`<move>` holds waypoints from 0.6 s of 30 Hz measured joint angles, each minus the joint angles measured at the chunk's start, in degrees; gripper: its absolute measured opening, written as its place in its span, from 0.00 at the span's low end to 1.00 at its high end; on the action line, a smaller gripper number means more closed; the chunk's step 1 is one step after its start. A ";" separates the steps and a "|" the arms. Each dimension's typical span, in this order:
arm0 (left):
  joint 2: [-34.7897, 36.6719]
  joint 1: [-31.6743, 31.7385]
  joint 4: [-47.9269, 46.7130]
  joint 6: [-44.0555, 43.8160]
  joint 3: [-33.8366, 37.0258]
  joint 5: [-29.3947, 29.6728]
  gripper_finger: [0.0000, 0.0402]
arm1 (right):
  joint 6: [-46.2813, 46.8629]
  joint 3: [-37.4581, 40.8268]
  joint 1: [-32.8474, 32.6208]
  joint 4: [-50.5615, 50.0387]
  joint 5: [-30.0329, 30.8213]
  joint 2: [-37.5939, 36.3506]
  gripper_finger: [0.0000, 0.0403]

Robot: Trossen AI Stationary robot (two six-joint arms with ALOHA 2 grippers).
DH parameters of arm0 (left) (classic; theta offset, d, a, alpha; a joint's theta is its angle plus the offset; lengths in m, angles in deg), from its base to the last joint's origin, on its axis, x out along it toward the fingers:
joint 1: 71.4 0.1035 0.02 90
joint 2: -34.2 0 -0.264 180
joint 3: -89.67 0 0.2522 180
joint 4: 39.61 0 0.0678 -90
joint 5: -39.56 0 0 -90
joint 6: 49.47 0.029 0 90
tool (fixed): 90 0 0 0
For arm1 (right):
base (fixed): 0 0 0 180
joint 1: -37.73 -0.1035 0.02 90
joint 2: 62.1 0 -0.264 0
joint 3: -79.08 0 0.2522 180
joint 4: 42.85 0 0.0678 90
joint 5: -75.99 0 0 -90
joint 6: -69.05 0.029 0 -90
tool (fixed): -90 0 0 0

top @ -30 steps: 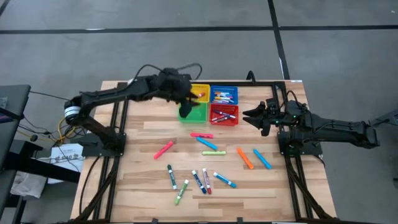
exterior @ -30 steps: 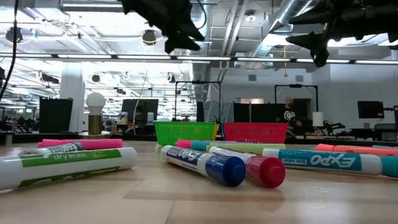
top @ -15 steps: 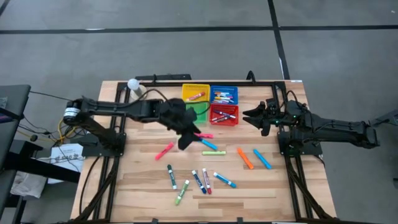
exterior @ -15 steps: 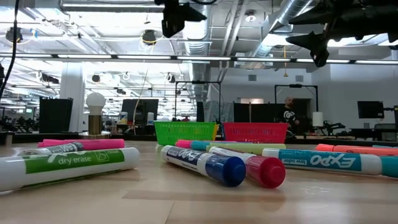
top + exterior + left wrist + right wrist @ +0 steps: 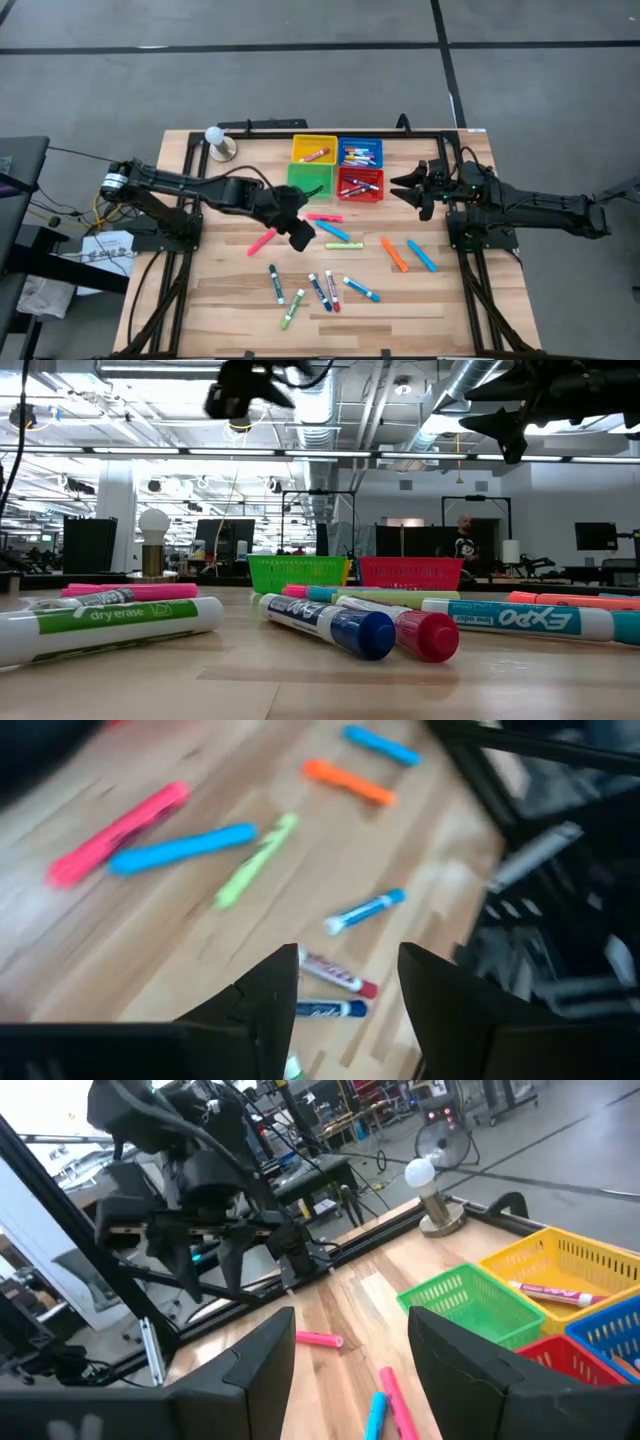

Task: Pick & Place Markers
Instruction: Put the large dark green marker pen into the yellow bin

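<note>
Left arm stretched high across the table, and the left gripper (image 5: pixel 300 235) hangs over the wood in front of the green basket (image 5: pixel 311 177). Its fingers (image 5: pixel 262 992) stand apart, nothing between them. Just to the left of those fingers lies a pink marker (image 5: pixel 263 241); beyond the fingertips in the wrist view, another pink marker (image 5: pixel 118 832), a blue marker (image 5: pixel 182 849) and a light green marker (image 5: pixel 254 861) lie close together, none of them touched. Nearer the fingertips sit three white-bodied markers, one blue-capped (image 5: pixel 366 909), one red-capped (image 5: pixel 337 974), one dark blue (image 5: pixel 329 1009).

Moving across: the rest of the markers are loose on the table, a scatter of white ones (image 5: pixel 330 290) toward the front edge, with an orange marker (image 5: pixel 394 254) and a second blue marker (image 5: pixel 421 254) further right. From table height the nearest markers (image 5: pixel 330 624) fill the foreground, green-labelled one (image 5: pixel 110 624) on the left.

At the back, four baskets in a block: yellow basket (image 5: pixel 314 150) with a marker in it, blue basket (image 5: pixel 360 152) and red basket (image 5: pixel 361 184) with several each, and the green one, whose contents I cannot make out.

Over on the right, the right gripper (image 5: pixel 403 187) hovers just beside the red basket, off the table. Its fingers (image 5: pixel 258 1360) are spread and empty, the green basket and two pink markers on the wood beyond them.
</note>
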 joint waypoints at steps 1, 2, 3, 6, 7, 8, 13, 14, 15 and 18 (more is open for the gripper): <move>0.00 -0.44 -1.22 -2.07 0.00 1.46 0.43 | -0.04 0.00 0.00 0.00 0.00 0.00 0.46; 0.00 -0.82 -2.19 -4.03 0.00 2.86 0.42 | -0.06 0.00 0.00 0.00 0.00 0.00 0.46; 0.00 -1.18 -2.77 -5.87 0.00 4.24 0.42 | -0.08 0.00 0.00 0.00 0.02 0.00 0.46; 0.00 -2.25 -3.01 -11.65 0.00 8.22 0.41 | -0.12 0.00 0.00 0.00 0.02 0.00 0.45; 0.00 -2.59 -3.16 -13.69 0.00 9.49 0.41 | -0.12 0.00 0.00 0.00 0.02 0.00 0.45; 0.00 -3.02 -3.29 -15.84 0.00 10.72 0.40 | -0.12 0.00 0.00 0.00 0.02 0.00 0.45; 0.00 -5.21 -3.43 -24.64 0.00 14.14 0.39 | -0.10 0.00 -0.05 -0.02 0.02 0.00 0.46; 0.00 -5.60 -3.57 -26.28 0.00 14.57 0.39 | -0.10 0.00 -0.09 -0.02 0.02 0.00 0.46; 0.00 -5.96 -3.65 -27.82 0.13 15.28 0.39 | -0.10 0.00 -0.11 -0.02 0.00 0.00 0.46; -0.02 -7.28 -3.74 -32.90 1.69 17.31 0.39 | -0.10 0.00 -0.10 -0.04 0.00 0.00 0.46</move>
